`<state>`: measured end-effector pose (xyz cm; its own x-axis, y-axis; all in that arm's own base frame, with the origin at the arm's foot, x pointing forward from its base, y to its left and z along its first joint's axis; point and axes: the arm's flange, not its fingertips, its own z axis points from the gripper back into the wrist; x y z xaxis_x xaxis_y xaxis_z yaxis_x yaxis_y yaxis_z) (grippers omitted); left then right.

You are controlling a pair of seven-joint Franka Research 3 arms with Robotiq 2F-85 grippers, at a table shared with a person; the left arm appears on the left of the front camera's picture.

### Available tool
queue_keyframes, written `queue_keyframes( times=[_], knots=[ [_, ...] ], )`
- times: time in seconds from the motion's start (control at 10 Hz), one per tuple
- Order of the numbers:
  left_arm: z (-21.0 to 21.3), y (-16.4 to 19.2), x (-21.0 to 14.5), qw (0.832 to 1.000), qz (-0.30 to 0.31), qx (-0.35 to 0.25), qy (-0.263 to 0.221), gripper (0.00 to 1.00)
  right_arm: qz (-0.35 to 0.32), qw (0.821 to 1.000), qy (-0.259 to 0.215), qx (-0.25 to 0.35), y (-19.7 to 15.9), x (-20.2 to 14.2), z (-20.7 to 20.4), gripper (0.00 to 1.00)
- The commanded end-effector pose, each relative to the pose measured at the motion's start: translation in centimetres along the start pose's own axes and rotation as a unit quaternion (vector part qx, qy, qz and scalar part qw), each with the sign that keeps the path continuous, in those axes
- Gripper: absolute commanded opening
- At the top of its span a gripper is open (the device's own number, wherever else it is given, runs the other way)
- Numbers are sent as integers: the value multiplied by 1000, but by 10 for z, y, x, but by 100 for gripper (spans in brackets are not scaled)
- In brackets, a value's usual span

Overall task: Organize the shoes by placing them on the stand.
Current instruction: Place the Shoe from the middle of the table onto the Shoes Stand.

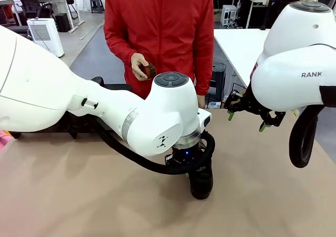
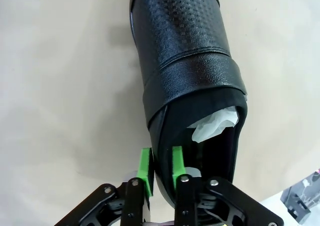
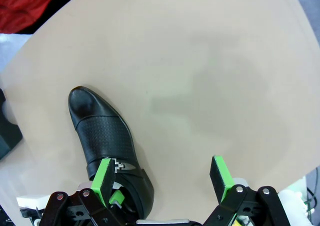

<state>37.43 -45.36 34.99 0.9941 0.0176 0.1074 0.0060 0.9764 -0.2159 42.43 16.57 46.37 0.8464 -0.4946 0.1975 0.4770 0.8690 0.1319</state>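
Now | left hand (image 2: 161, 172) pinching shoe (image 2: 185, 76) rim | right hand (image 3: 162, 178) spread, raised

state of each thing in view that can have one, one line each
left end effector: closed on the rear side wall of the shoe, one green pad inside, one outside
glossy black leather dress shoe with perforated top: on the tan table, paper stuffing in its opening
right end effector: open, holding nothing
small brown brush: held in the person's hand

Grey floor (image 1: 92, 51), white tables (image 1: 239, 43), office chairs (image 1: 29, 3), white air purifier (image 1: 46, 35) behind.
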Motion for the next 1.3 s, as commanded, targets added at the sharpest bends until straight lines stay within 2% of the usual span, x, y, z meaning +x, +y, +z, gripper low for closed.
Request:
queue_keyframes(
  times=[0.0, 0.4, 0.5, 0.6, 0.7, 0.9, 1.2],
  knots=[
    [0, -3, 3, 1000, 2, 22, -9, 0, 5, 1000, 7, 8, 0, 3, 1, 100],
    [-2, -1, 12, 999, -9, 34, 4, 0, 5, 1000, 7, 8, 0, 3, 1, 100],
    [9, 4, 11, 999, -11, 14, 30, 0, 5, 1000, 7, 8, 0, 3, 1, 100],
    [35, 17, 12, 999, -4, -20, 33, 0, 5, 1000, 7, 8, 0, 3, 1, 100],
    [67, 41, 16, 1000, -7, -30, -2, 0, 5, 1000, 7, 8, 0, 3, 1, 100],
    [114, 88, 31, 995, -2, 0, -102, 0, 5, 1000, 7, 8, 0, 3, 1, 100],
    [140, 157, 73, 977, 7, 75, -200, 0, 5, 1000, 7, 8, 0, 3, 1, 100]
  ],
)
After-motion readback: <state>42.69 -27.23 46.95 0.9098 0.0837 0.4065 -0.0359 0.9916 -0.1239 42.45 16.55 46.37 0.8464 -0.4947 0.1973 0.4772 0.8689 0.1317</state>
